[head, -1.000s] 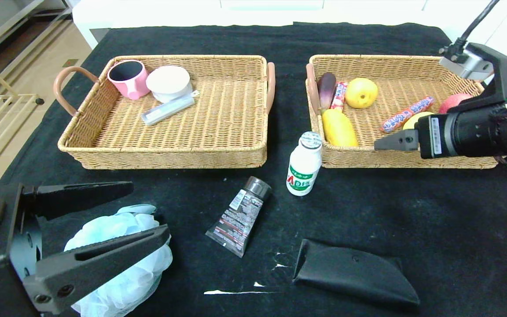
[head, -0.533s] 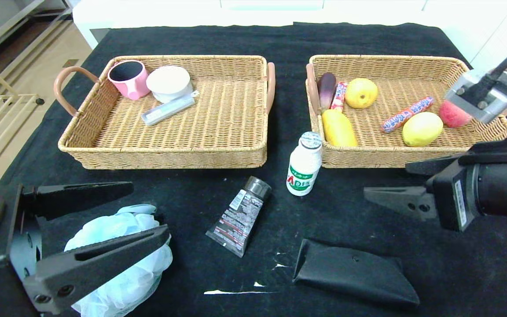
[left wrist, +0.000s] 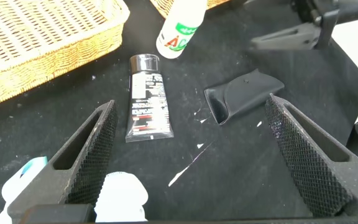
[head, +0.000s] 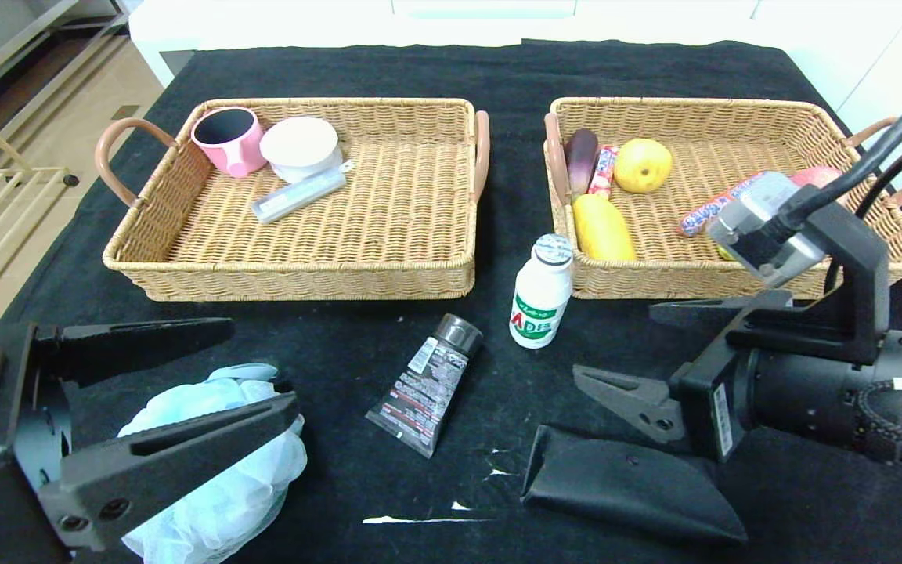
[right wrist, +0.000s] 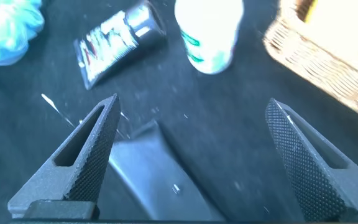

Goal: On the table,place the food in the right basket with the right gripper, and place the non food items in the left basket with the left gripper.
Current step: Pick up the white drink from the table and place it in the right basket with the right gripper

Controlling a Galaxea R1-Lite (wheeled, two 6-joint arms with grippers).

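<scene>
Table (head: 733, 63): bottle (head: 540, 294) beyond right claw (head: 639, 352).

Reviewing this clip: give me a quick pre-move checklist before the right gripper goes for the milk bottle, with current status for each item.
1. Right gripper open, empty: ok.
2. Milk bottle upright, on the table beside the right basket: ok.
3. Gripper lined up on the bottle: not ok; it hangs above the black pouch.
4. Bare room in the basket: ok.
5. Left gripper apart, over the blue bath pouf: ok.
6. Tube clear of the bottle: ok.
</scene>
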